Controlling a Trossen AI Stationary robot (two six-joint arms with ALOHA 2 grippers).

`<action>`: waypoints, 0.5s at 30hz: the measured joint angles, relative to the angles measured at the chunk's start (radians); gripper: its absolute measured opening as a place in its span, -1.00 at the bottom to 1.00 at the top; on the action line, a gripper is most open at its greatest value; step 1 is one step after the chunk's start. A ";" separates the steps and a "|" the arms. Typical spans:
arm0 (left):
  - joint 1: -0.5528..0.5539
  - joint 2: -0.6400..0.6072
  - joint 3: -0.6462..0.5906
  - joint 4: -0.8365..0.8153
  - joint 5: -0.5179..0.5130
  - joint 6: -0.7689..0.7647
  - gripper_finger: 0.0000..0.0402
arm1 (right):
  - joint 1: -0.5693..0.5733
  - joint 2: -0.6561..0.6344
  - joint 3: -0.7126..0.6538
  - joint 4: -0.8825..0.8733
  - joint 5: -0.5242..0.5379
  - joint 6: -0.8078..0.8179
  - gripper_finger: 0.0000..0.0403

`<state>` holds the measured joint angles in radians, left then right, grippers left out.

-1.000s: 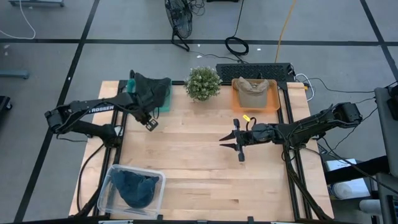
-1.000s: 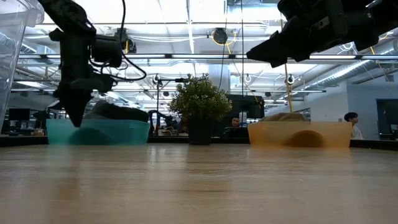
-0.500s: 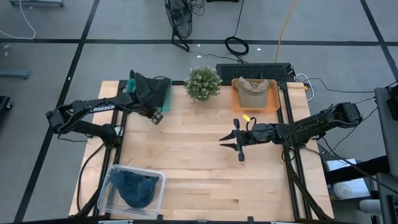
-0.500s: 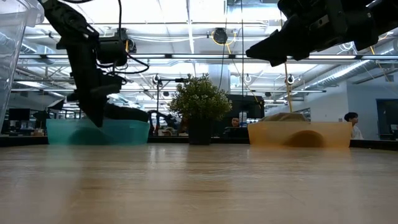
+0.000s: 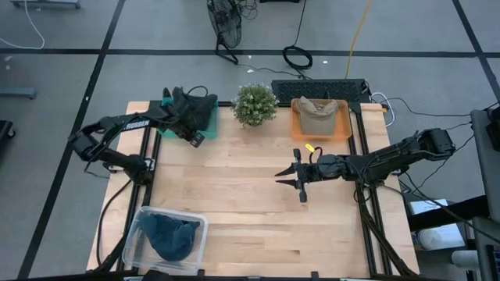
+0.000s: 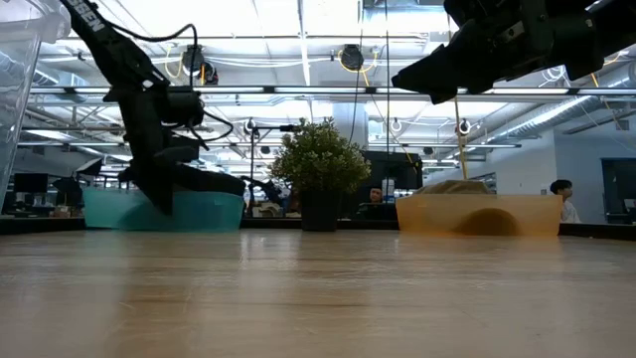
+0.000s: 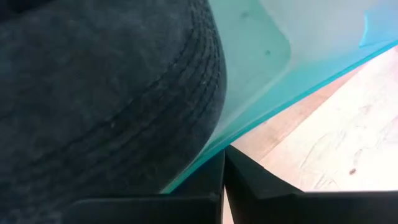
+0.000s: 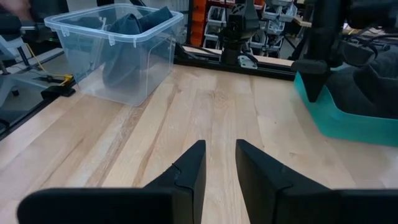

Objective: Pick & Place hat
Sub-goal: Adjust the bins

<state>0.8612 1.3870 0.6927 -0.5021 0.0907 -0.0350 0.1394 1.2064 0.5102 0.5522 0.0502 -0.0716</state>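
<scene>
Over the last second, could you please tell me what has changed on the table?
The left pincer, shut, has swung from the open tabletop toward the teal tray and now sits at its front edge beside the dark hat; nothing was taken hold of. The right pincer, the tan hat and the clear bin stayed put.

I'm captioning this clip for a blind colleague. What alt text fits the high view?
From above, the left gripper, shut, sits at the edge of a teal tray holding a dark hat at the table's back left. The right gripper hovers mid-table, fingers apart. Also visible: a plant, an orange tray with a tan hat, and a clear bin of dark cloth.
</scene>
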 joint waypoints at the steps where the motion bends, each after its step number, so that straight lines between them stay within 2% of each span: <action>1: 0.005 0.013 0.011 -0.008 0.001 0.014 -0.94 | 0.000 0.000 0.000 0.000 0.000 0.000 -0.63; 6: 0.018 0.049 0.085 -0.100 0.007 0.031 -0.96 | 0.000 0.000 0.000 -0.003 0.000 -0.001 -0.63; 12: 0.011 0.046 0.175 -0.155 0.102 0.031 -0.93 | 0.000 0.000 0.000 -0.015 0.000 -0.004 -0.63; 15: 0.004 0.043 0.191 -0.157 0.110 0.028 -0.92 | 0.000 0.000 0.000 -0.017 0.000 -0.004 -0.63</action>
<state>0.8655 1.4302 0.8838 -0.6595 0.2008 -0.0072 0.1394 1.2064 0.5102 0.5355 0.0505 -0.0754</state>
